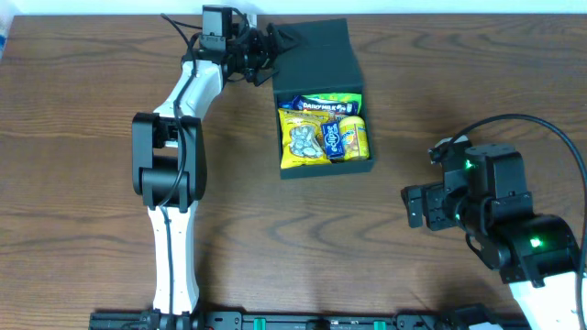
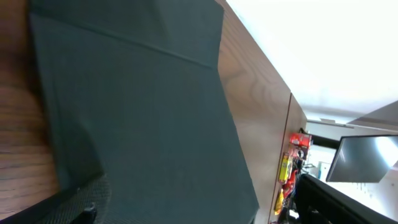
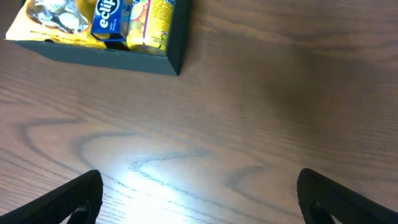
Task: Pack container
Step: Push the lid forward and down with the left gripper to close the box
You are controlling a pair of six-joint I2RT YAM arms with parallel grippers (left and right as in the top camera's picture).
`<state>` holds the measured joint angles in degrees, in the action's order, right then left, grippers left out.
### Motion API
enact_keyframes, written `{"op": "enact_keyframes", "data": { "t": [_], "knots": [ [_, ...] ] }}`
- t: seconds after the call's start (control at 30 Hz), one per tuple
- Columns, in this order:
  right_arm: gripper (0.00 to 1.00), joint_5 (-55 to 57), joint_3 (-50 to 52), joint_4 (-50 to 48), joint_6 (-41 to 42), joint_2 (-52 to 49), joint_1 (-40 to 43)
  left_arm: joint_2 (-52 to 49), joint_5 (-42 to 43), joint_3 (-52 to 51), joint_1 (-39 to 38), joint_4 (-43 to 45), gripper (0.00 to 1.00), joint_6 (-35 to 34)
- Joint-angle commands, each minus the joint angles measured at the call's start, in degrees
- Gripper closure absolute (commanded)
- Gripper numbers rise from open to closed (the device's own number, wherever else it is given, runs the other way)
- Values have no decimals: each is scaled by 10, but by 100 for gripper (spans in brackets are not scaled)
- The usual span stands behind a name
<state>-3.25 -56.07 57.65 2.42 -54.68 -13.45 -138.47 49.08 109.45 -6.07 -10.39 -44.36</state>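
Overhead, the container [image 1: 326,169] lies open on the wooden table [image 1: 92,137] with its flap lid [image 1: 316,53] thrown back on the far side. Inside it a blue Dairy Milk bar [image 1: 321,105] lies along the lid end. Below the bar sit a large yellow snack bag [image 1: 301,139], a blue Eclipse packet [image 1: 333,137] and a smaller yellow packet [image 1: 356,137], side by side. The left gripper [image 1: 264,53] is right at the lid's left edge with its jaws spread wide. I cannot tell from here whether it touches the flap. The right gripper [image 1: 417,206] hangs well off to the right of the container, on the near side, with nothing in it.

Left wrist view: the dark lid fills most of the picture, very close. Both fingers show, low at the left and right, but contact stays unclear.

Right wrist view: both fingers [image 3: 68,199] stand far apart over bare wood, holding nothing. The container's near corner, with the yellow and blue packets in it, shows at the upper left.
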Motion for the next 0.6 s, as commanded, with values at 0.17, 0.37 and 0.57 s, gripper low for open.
{"op": "enact_keyframes", "data": {
  "t": [0.17,0.37,0.57],
  "knots": [
    [1,-4,0,0,7,4,4,-9,-89,10,5,-42,4,16],
    [1,-4,0,0,7,4,4,-9,-145,10,5,-72,4,54],
    [1,-4,0,0,7,4,4,-9,-167,10,0,-90,4,60]
  ]
}}
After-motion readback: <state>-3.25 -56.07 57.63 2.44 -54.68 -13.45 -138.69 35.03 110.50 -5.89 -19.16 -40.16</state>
